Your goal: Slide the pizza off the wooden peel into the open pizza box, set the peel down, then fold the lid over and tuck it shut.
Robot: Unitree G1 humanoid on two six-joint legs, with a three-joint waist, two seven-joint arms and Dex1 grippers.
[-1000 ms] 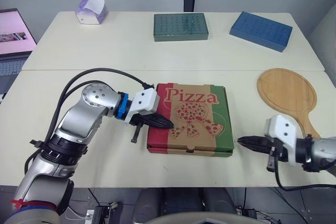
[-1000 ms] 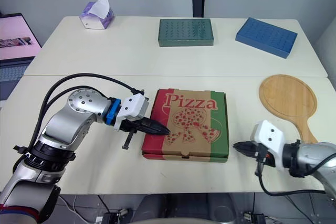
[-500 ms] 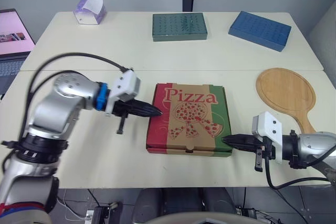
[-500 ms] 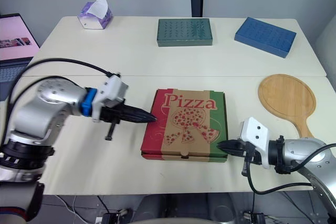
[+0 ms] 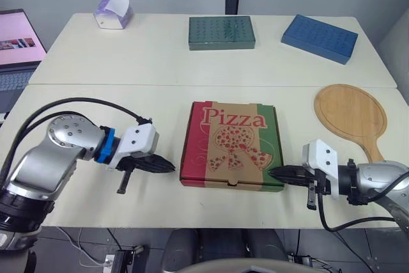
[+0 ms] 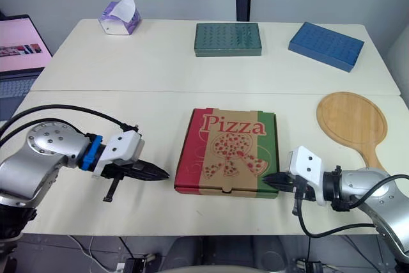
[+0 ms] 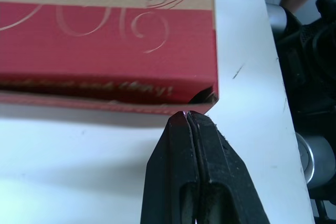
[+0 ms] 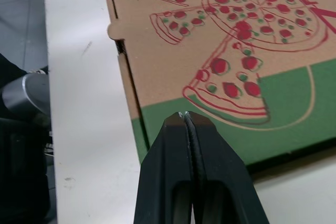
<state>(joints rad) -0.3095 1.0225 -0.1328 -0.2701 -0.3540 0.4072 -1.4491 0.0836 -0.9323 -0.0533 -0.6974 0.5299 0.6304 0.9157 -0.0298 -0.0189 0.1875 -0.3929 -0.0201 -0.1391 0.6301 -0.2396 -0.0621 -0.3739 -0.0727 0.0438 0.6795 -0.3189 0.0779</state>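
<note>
Left eye view: the box [image 5: 231, 145] lay shut and flat at the middle of the table [image 5: 160, 100]. The peel [image 5: 350, 114] rested empty on the tabletop, at about 1 o'clock from the right gripper [image 5: 276, 173]. The right gripper was clenched on nothing. Its tip met the box's near right corner, with the box at its 9 o'clock. The left gripper [image 5: 167, 167] was also clenched and empty. It pointed toward 3 o'clock at the box's left wall, with a strip of bare table between them. The right arm was therefore the nearer one.

Left wrist view: the pressed-together fingers aimed straight at the red side wall's near corner, just short of it. A dark gap showed under the lid there.

Right wrist view: the closed fingers sat over the green corner of the lid. Whether they were touching it could not be told.

By this evidence the pizza was boxed and the peel was down. Only pressing the lid's corners fully home seemed left, and the left corner looked the likelier spot.
</note>
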